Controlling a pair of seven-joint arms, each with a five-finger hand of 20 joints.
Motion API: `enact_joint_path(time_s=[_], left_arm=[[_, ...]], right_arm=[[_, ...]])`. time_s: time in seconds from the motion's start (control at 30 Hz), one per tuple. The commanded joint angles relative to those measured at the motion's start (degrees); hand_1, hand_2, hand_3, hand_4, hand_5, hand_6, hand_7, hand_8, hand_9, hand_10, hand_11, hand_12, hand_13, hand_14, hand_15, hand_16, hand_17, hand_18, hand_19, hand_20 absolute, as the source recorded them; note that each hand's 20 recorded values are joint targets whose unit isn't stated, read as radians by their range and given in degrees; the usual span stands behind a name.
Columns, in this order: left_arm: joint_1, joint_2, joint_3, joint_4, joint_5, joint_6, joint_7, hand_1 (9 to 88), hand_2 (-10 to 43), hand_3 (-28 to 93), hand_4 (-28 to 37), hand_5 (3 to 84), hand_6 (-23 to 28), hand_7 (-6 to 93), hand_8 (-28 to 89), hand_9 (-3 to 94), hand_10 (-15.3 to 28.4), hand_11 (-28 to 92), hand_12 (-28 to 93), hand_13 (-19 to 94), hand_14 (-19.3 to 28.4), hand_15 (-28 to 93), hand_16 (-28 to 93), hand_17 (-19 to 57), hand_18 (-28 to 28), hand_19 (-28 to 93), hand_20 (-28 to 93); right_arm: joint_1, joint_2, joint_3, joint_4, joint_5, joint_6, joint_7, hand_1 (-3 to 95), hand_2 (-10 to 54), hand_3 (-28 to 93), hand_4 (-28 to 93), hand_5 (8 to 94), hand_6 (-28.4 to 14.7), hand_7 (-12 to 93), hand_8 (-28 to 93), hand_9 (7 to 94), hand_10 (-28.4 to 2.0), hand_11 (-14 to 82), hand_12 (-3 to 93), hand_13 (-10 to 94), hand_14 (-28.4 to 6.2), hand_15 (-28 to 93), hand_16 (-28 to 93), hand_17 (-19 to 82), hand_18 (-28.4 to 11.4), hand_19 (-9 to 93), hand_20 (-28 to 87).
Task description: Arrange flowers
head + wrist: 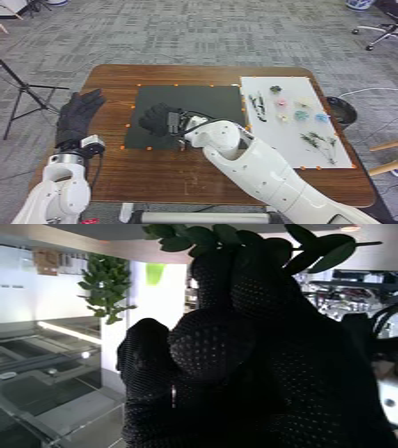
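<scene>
Bearings from centre of black mat [218, 102]. Right hand [158, 120] over mat, grasping one oval-leaved green sprig [333, 255]. Left hand [80, 111] at 9, fingers straight. White sheet [268, 147] at 3: six small flower heads [300, 116], two blue, one pink; feathery cut greenery [313, 140] at 4. Round black bin [352, 115], 3, beyond sheet; contents indistinct.

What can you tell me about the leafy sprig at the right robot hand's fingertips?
The leafy sprig has smooth-edged, rounded to oval dark green leaves on a thin stem, with one bare end sticking out past them. It lies across the fingertips of the right robot hand, which seems to pinch it and hides its middle. That hand is over the dark mat. I can't tell whether it's real or artificial.
</scene>
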Motion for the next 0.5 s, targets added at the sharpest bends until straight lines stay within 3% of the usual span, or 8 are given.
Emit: enact_joint_path(time_s=[0.03,0.07,0.3,0.37,0.5], left_arm=[[-0.75,-0.36,1.17,-0.87,0.04,-0.30,0.31,17.5,14.6,66,-28.3,51.6,4.1,16.0,-6,49.7,15.2,24,16,36,16.4,15,3,6.8,11.1,9,17],[-1.23,-0.19,1.73,-0.88,0.02,0.28,0.18,17.5,14.5,66,-28.3,51.6,4.1,15.9,-6,49.7,15.2,24,16,36,16.5,15,3,6.8,11.1,8,17],[-1.50,-0.32,1.95,-0.66,0.19,-0.15,0.23,17.3,12.6,67,-28.3,51.4,4.1,15.9,-6,49.6,15.2,24,16,36,16.7,15,3,6.7,11.1,8,17],[-0.70,-0.71,0.97,-0.70,0.29,-1.27,0.42,17.0,11.5,67,-28.3,51.3,4.1,15.9,-6,49.5,15.3,24,16,36,16.8,15,3,6.6,11.1,9,17],[-0.10,-0.96,0.15,-0.82,0.35,-2.19,0.65,16.8,9.5,67,-28.3,51.3,4.1,15.9,-6,49.5,15.2,24,16,36,17.0,16,3,6.5,11.2,9,17]], right_arm=[[0.14,-0.55,-0.64,0.64,-1.11,3.98,-0.81,66.3,-9.5,57,-13,64.8,-1.6,51,12,82.3,-9.1,14.0,52.9,87,-1.3,58,37,57,-12.7,90,56],[0.12,-0.60,-0.72,0.67,-1.22,4.24,-0.48,66.4,-9.5,57,-13,64.7,-1.6,51,12,82.3,-9.1,14.0,52.9,87,-1.3,58,37,57,-12.7,90,56],[-0.17,-0.30,-0.81,0.63,-1.29,4.44,0.14,65.9,-9.5,57,-13,63.8,-1.1,52,12,82.3,-8.6,13.1,51.3,86,-1.3,58,37,57,-12.6,90,56],[-0.41,-0.30,-0.74,0.71,-1.26,4.49,0.10,65.7,-9.5,57,-13,63.4,-0.8,52,12,82.2,-8.5,13.1,51.3,86,-1.2,58,37,56,-12.7,90,56],[-0.73,-0.13,-1.02,0.39,-0.57,4.36,0.68,65.4,-9.5,57,-13,62.6,-0.4,53,13,82.0,-8.5,12.6,50.8,86,-1.4,58,37,56,-12.8,90,56]])
